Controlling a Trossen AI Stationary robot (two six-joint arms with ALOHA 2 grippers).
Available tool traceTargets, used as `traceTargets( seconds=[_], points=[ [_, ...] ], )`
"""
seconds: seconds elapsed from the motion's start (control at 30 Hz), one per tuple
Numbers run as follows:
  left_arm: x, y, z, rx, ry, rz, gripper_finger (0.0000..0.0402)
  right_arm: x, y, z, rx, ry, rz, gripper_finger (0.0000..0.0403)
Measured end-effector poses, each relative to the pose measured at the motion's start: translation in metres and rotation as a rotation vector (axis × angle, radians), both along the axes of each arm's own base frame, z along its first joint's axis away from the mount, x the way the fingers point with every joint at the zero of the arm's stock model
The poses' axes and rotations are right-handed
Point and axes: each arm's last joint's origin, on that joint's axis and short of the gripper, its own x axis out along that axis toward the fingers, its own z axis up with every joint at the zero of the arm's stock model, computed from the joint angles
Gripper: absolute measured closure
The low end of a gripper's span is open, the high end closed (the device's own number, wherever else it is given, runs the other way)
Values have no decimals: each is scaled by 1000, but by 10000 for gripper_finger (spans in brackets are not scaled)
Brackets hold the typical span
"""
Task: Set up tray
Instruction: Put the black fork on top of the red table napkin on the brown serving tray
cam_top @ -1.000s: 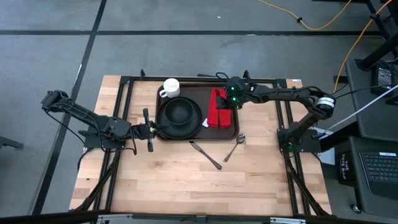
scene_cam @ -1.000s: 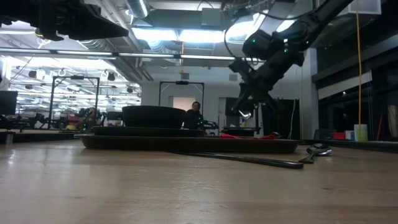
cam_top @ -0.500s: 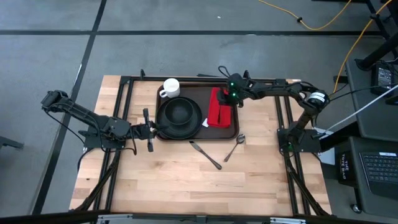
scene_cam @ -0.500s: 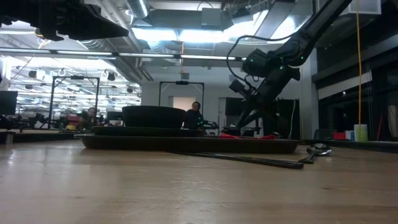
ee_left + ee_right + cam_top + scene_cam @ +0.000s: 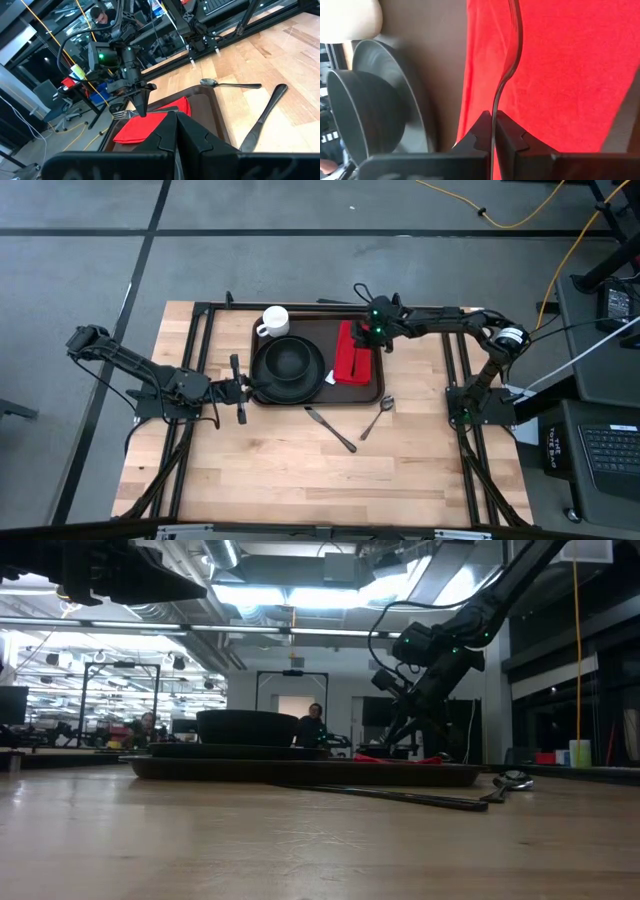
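Observation:
The dark brown tray point(image 5: 318, 394) lies on the table's far middle. On it stand a white cup point(image 5: 275, 320) and a black bowl point(image 5: 288, 360) on a round black plate, and a red napkin point(image 5: 350, 355) lies flat at its right. My right gripper point(image 5: 141, 111) points down over the napkin, shut on a fork point(image 5: 512, 45). My left gripper point(image 5: 243, 388) is shut well above the tray's left rim, not touching it. A knife point(image 5: 330, 429) and a spoon point(image 5: 378, 416) lie on the wood nearer than the tray. My right gripper pinches the fork's handle point(image 5: 493, 107) between its two fingers, slanting down from the table's right. The fork runs on ahead of the fingers, lying nearly level low over the red napkin, tines point(image 5: 118, 115) away from the gripper. Whether it rests on the cloth I cannot tell.
Black frame rails point(image 5: 200, 360) run along the table's left, right and far sides. Bare wood point(image 5: 300, 480) spreads across the near half. A person sits in the room far behind the table.
My right gripper has sunk toward the red napkin with the fork and rolled a little. The napkin, partly hidden under the gripper a second ago, still is.

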Motion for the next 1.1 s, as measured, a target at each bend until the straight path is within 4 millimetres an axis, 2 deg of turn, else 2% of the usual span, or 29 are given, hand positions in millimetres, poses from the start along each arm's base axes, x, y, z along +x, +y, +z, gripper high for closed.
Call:
traceTargets(
  seconds=[0.47,1.1],
  points=[
    [0,0,0,0,0,0,397,3,5,-5,-23,53,-42,395],
    [0,0,1,-4,-10,0,399,9,5,-6,-48,26,26,395]
  ],
)
